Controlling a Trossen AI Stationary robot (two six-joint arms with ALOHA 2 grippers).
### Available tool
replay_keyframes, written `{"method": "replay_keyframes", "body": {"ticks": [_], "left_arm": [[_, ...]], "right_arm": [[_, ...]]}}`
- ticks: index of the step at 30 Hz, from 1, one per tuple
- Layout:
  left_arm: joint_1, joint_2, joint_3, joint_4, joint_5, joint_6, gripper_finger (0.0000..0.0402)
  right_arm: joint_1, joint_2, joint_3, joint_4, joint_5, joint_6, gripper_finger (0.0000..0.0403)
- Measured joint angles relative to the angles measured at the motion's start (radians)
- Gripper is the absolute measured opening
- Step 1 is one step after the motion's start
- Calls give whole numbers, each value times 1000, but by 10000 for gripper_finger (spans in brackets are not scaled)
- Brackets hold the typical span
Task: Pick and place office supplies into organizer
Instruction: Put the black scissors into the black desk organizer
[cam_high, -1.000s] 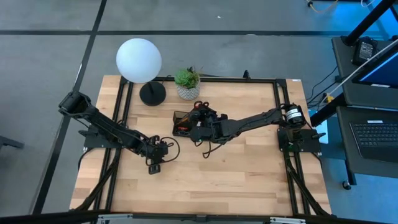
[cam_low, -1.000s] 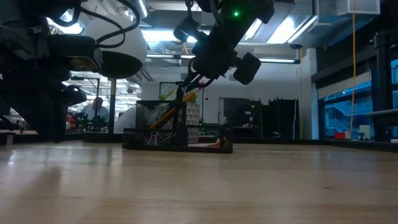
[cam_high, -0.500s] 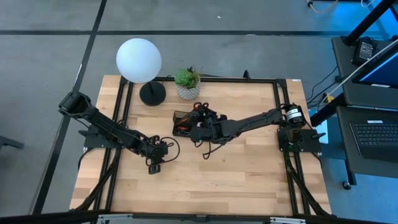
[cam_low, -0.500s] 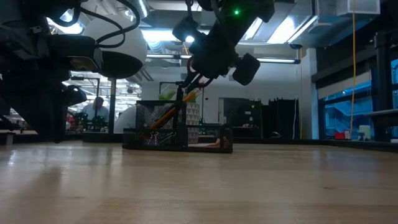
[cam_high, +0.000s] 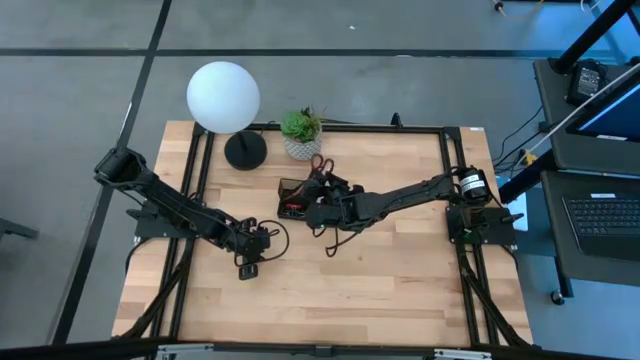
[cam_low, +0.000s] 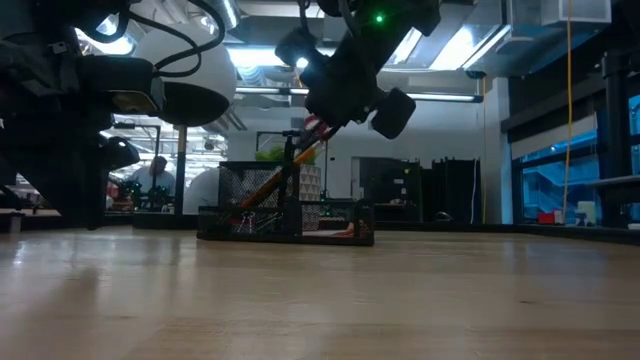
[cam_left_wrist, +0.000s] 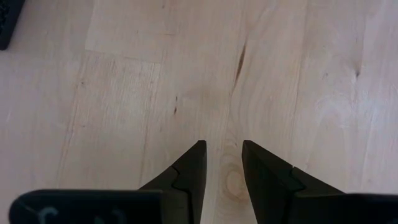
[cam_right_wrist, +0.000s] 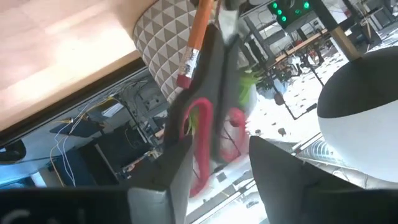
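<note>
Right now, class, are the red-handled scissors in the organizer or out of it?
In. The scissors stand handles-up in the organizer's taller section beside the orange pencil, with the right gripper's jaws spread either side of the handles.

High view straight down, low view table-level — both share organizer (cam_high: 295, 197).

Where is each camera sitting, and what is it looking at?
High view: above, looking down at the table, both arms, organizer.
Low view: at tabletop height, facing the organizer; the right tool hangs above it.
Left wrist view: on the left arm, facing bare wood past its open tool.
Right wrist view: on the right arm, facing red-handled scissors and orange pencil.
Shared: low and right wrist views both show the pencil.
</note>
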Motion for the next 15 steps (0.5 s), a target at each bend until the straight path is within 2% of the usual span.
{"method": "replay_keyframes", "body": {"ticks": [10, 15], "left_arm": [[0, 0, 0, 0, 0, 1, 97], [0, 0, 0, 0, 0, 1, 97]], "right_arm": [[0, 0, 0, 5, -32, 0, 159], [4, 0, 0, 115, -14, 9, 159]]}}
